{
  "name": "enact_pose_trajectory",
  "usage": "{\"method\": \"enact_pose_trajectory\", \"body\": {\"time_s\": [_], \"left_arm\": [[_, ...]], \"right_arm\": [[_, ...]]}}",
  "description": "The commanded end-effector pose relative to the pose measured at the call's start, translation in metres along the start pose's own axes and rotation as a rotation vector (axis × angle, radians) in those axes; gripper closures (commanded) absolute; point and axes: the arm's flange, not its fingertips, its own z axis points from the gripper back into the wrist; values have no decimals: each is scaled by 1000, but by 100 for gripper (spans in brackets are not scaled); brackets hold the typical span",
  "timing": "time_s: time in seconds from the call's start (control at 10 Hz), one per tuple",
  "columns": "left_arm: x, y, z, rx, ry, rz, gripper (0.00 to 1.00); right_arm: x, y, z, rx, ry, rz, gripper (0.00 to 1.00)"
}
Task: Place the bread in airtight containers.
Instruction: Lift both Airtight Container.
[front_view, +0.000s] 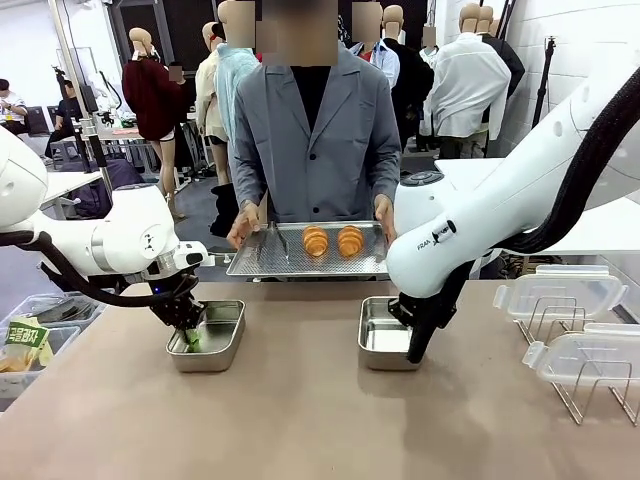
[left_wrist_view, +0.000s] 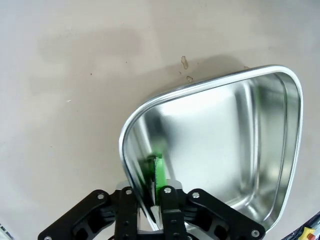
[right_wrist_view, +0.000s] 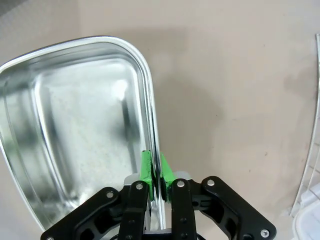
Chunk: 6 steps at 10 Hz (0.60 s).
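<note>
The bread is two small rolls, golden-orange with ridges across them, like little croissants. One roll (front_view: 316, 241) and the other roll (front_view: 350, 240) lie side by side, close together, on a long flat tray (front_view: 300, 268). A person at the far side of the desk (front_view: 300, 420) holds the tray, with one hand (front_view: 240, 232) at one end and the other hand (front_view: 384, 212) at the other end.

Two shiny steel boxes with round corners sit on the desk, well apart from each other and nearer to the robot than the tray. Both are bare inside.

The left end effector (front_view: 190, 335) (left_wrist_view: 156, 170) points down at the left container (front_view: 225, 330) (left_wrist_view: 215, 145). It is closing on the thin side wall, with one green pad inside the box and the other finger outside.

The right end effector (front_view: 413, 350) (right_wrist_view: 155, 167) points down at the right container (front_view: 378, 330) (right_wrist_view: 85, 125) and pinches its side wall. Its two green pads are pressed together on the rim, one on each side.

On the robot's right, two clear lids (front_view: 560, 293) rest on a wire rack (front_view: 590, 385).
</note>
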Motion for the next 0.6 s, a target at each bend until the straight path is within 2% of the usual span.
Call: {"method": "enact_pose_trajectory", "body": {"time_s": [0.0,0.3,0.4,0.5], "left_arm": [[-8,-1,-3,15,22,18,100],[-11,-4,0,8,15,16,100],[-13,-3,2,-2,16,32,100],[-2,-1,2,0,0,1,100]], "right_arm": [[-3,-1,-6,-44,-42,-35,100],[-2,-2,-5,-71,-33,-63,100],[0,2,-1,-114,35,-52,100],[1,-2,0,-11,-7,-29,100]]}}
